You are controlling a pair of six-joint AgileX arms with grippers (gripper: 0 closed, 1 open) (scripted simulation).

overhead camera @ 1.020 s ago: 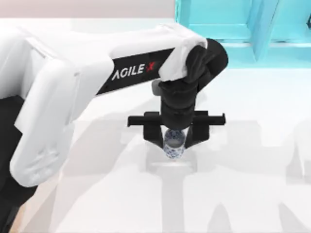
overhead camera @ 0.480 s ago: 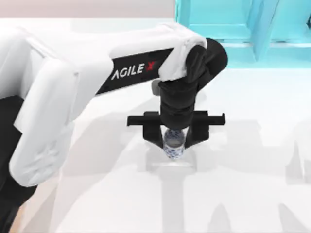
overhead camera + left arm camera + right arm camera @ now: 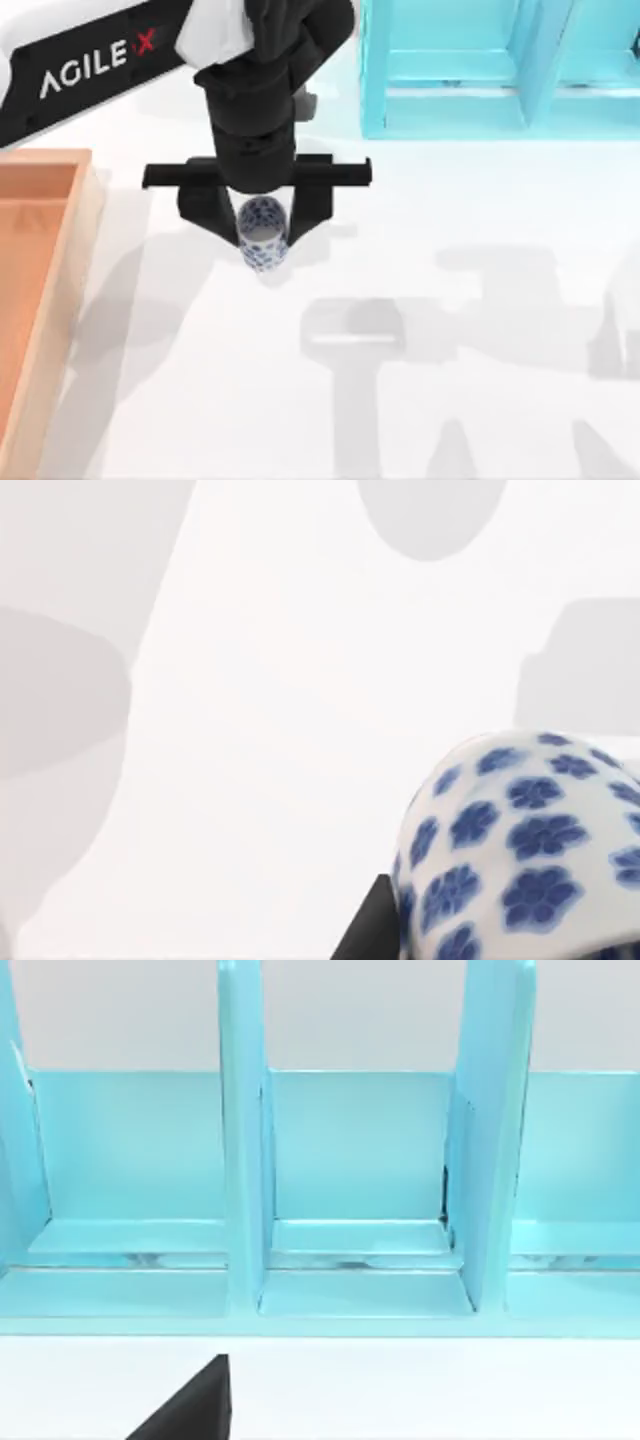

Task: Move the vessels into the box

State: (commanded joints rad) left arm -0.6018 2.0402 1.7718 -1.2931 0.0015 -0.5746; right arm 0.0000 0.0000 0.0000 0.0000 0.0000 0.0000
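Table: a plain white table (image 3: 480,400) with soft shadows, seen from above; a turquoise shelf unit (image 3: 480,70) stands along its far edge.
Box: the orange-brown wooden box (image 3: 40,280) with its light raised rim lies at the table's left side, its inside bare where it can be seen.
Vase: the white vase (image 3: 263,233) with blue flowers hangs upright between the fingers of the left hand, to the right of the box and well apart from it. Its shadow falls separately on the table, so I judge it lifted clear, which would let it pass over the rim.
Left hand: the left hand (image 3: 262,225) points straight down, its two dark fingers pinching the vase from either side near the mouth. The left wrist view shows the patterned wall (image 3: 520,850) close up, with a dark finger (image 3: 365,930) against it.
Right hand: the right arm is parked, its wrist camera facing the shelf unit (image 3: 360,1190); a dark finger tip (image 3: 190,1405) shows, but I cannot tell whether that hand is spread or pressed together.
Step in hand: carrying the vase leftward toward the box, by my reading.
Next move: needs travel over the rim, then lowering before release so the vase lands upright.
Risk: a narrow vase may tip if dropped from height.
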